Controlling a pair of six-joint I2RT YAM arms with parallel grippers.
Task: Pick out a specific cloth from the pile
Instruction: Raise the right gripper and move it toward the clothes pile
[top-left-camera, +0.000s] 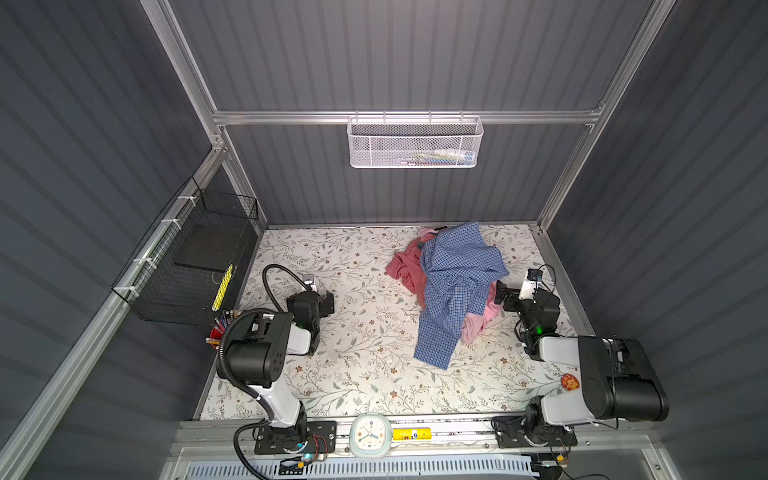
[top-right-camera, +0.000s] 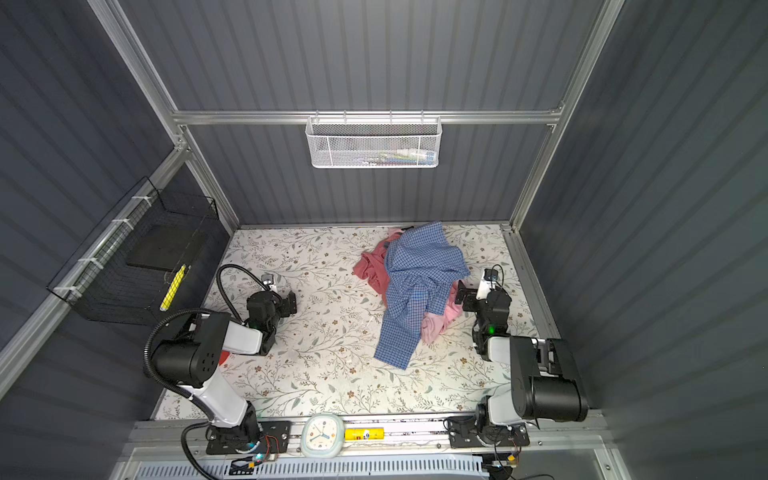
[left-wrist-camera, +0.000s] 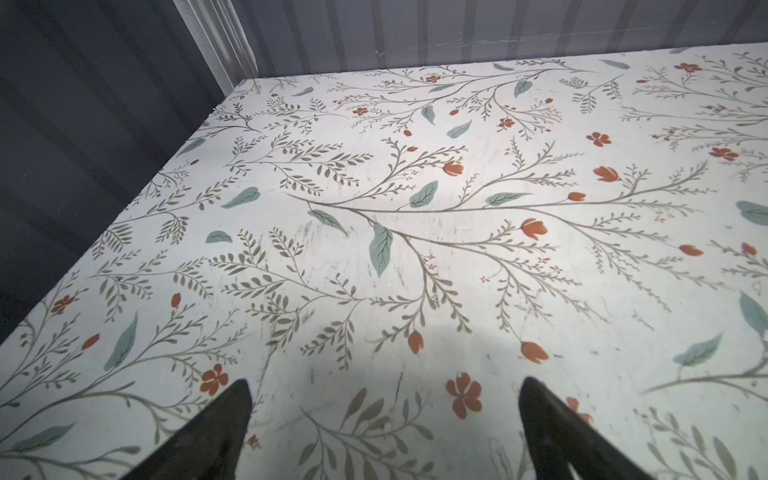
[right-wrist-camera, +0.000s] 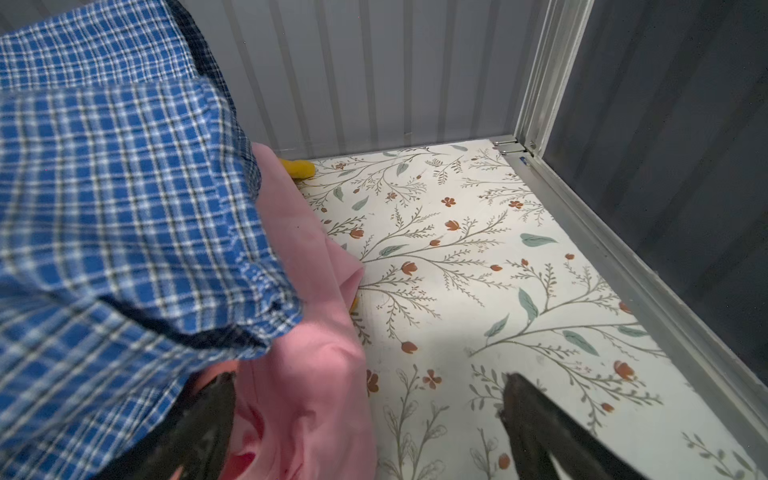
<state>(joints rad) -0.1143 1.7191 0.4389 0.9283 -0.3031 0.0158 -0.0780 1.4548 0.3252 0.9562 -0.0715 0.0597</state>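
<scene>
Cloth (top-left-camera: 405, 268) judged soft, limp (half buried under shirt (top-left-camera: 457, 266)); exposed bunch best pinched. Left end effector (left-wrist-camera: 384, 386), right end effector (right-wrist-camera: 370, 380) spread wide, nothing held.

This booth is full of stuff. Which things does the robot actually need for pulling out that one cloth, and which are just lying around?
Part of the job: salmon-red cloth; the pile it lies in, with checked shirt and light-pink cloth; left gripper and right gripper, both open.

Just lying about: clock, white mesh basket, black wire basket.
</scene>
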